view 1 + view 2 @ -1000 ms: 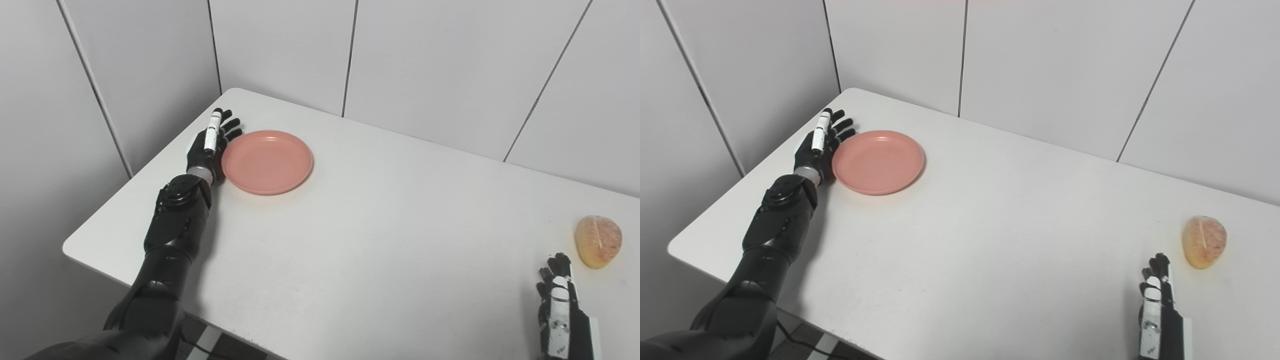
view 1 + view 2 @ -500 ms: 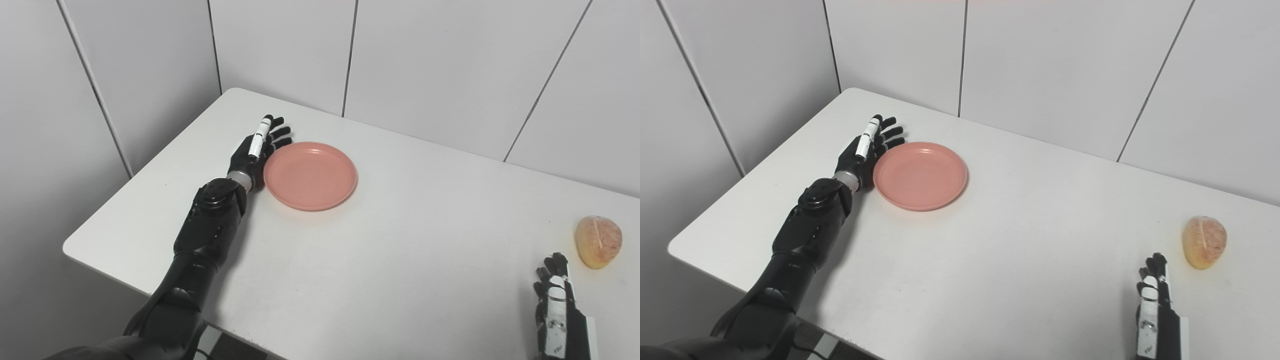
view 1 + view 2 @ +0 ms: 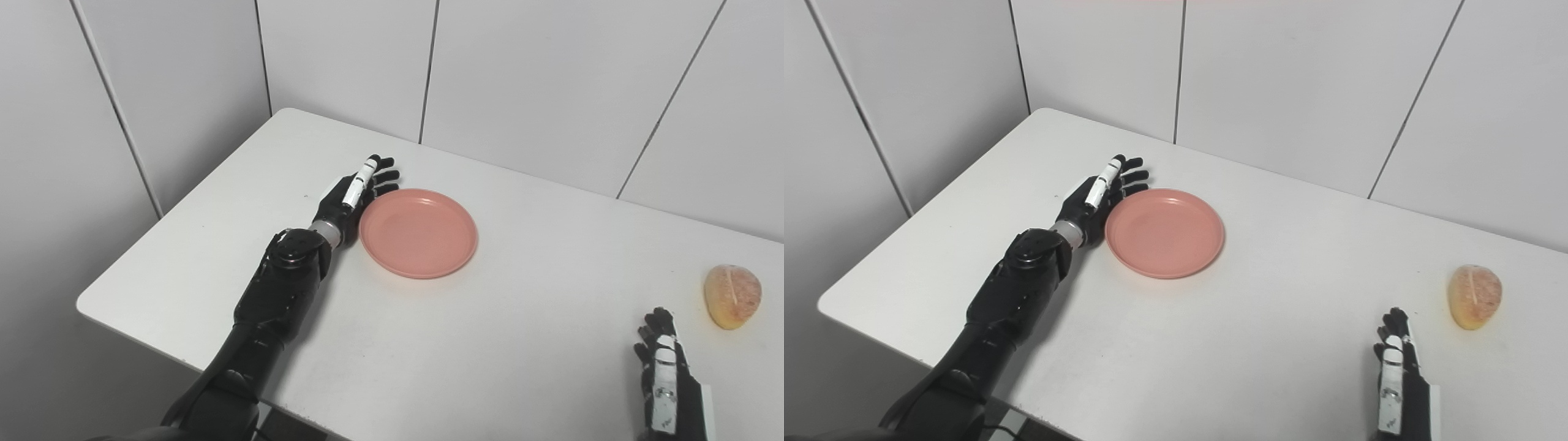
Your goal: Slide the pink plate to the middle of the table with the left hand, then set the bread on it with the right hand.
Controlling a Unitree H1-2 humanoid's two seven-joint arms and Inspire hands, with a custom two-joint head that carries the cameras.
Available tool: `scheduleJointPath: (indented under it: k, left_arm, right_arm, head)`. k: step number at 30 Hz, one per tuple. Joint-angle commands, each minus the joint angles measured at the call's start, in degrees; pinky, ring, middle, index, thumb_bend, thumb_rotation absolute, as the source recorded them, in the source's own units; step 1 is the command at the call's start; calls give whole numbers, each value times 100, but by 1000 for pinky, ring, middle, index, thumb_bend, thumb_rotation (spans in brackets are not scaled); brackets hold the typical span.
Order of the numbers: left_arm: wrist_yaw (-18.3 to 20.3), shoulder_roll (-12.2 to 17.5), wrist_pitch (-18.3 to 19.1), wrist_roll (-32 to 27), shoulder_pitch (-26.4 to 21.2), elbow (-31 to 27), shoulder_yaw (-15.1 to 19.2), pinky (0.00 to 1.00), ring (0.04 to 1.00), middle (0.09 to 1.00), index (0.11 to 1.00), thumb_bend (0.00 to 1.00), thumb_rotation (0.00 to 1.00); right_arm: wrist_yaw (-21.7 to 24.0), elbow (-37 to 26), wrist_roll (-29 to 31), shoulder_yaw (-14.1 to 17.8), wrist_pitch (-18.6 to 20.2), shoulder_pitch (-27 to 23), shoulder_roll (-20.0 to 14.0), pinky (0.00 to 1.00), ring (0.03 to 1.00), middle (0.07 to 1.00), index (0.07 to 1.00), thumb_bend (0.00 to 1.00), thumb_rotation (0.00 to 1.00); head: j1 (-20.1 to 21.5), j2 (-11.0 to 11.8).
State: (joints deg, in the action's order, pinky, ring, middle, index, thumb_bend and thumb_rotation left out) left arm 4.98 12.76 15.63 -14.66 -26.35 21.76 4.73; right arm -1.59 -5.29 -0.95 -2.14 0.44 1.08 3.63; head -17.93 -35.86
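Note:
The pink plate point(image 3: 419, 233) lies flat on the white table point(image 3: 465, 343), left of its middle. My left hand point(image 3: 354, 195) is open, fingers stretched out, its edge pressed against the plate's left rim. The bread point(image 3: 732, 296), a golden roll, rests near the table's right edge. My right hand point(image 3: 663, 361) is open at the bottom right, resting on the table a little left of and nearer than the bread, not touching it.
White wall panels point(image 3: 343, 55) close off the back and left of the table. The table's near-left corner point(image 3: 92, 301) and front edge fall away beside my left arm.
My left hand has pushed the plate to the right and nearer across the table, staying against its left rim. My right hand has shifted slightly left. The bread has not moved.

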Motion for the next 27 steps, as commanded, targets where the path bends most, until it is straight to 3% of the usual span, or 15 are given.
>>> scheduleJointPath:
  k: [1, 7, 14, 27]
  left_arm:
    - [227, -245, 354, 28, -65, -136, -238, 835, 856, 860, 848, 347, 1000]
    - [298, -460, 675, 125, 11, -407, -567, 876, 884, 887, 881, 324, 1000]
    - [430, -645, 797, 213, 124, -626, -864, 891, 897, 900, 895, 312, 1000]
    - [405, -1055, 875, 168, 409, -952, -1073, 889, 890, 893, 895, 332, 1000]
  right_arm:
    - [-12, -141, 28, -30, -117, -138, 100, 961, 942, 934, 924, 172, 1000]
    - [-90, -167, -160, -109, -171, -132, 135, 941, 933, 929, 918, 166, 1000]
    - [-170, -343, -401, -167, 116, -116, 194, 930, 923, 919, 909, 189, 1000]
    - [-243, -549, -644, -250, 671, -165, 354, 910, 915, 911, 905, 198, 1000]
  head:
    - [41, -25]
    - [207, -140]
    - [485, -302]
    - [1214, -532]
